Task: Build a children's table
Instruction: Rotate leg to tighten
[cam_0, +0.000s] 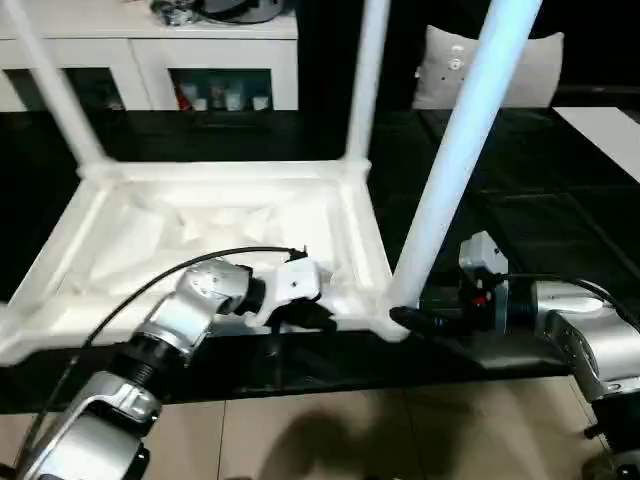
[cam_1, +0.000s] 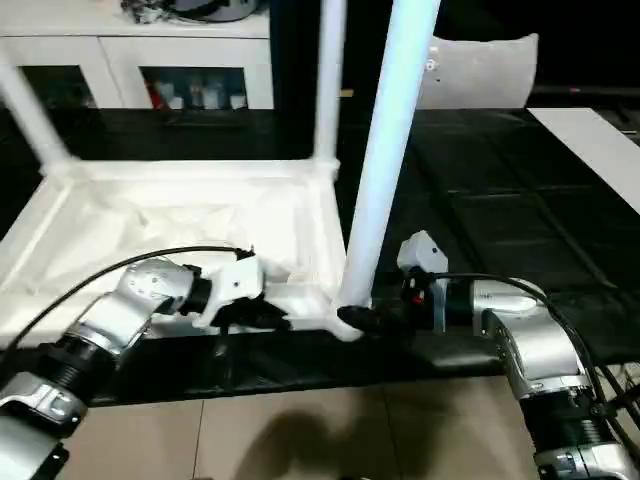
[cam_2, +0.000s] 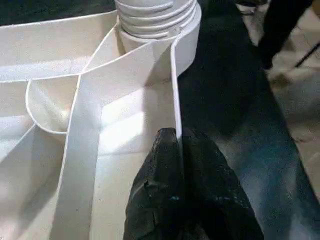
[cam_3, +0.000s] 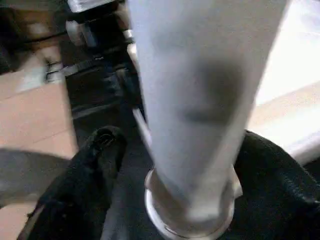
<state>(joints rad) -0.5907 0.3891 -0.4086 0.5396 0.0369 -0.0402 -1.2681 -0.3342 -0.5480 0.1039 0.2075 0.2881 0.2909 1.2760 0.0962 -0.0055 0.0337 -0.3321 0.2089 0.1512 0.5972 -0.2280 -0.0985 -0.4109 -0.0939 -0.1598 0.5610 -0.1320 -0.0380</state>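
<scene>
- Head camera views: the tabletop (cam_0: 215, 235) lies underside up on the black work table (cam_0: 560, 190), its near rim at that table's front edge. Two legs stand in the tabletop's far corners, the far-left leg (cam_0: 55, 85) and the far-right leg (cam_0: 365, 75). A third leg (cam_0: 465, 140) stands in the near-right corner socket (cam_0: 392, 322), leaning slightly. A fourth leg I cannot find, so the build looks about three-quarters done.
- Left wrist view: the left gripper (cam_2: 177, 150) has its fingers pinched together on the tabletop's thin near rim (cam_2: 175, 85), just short of the corner socket, steadying it.
- Right wrist view: the right gripper (cam_3: 187, 185) has its fingers on either side of the third leg's base; they are still open around it, closing. Whether that leg is fully seated I cannot tell.
</scene>
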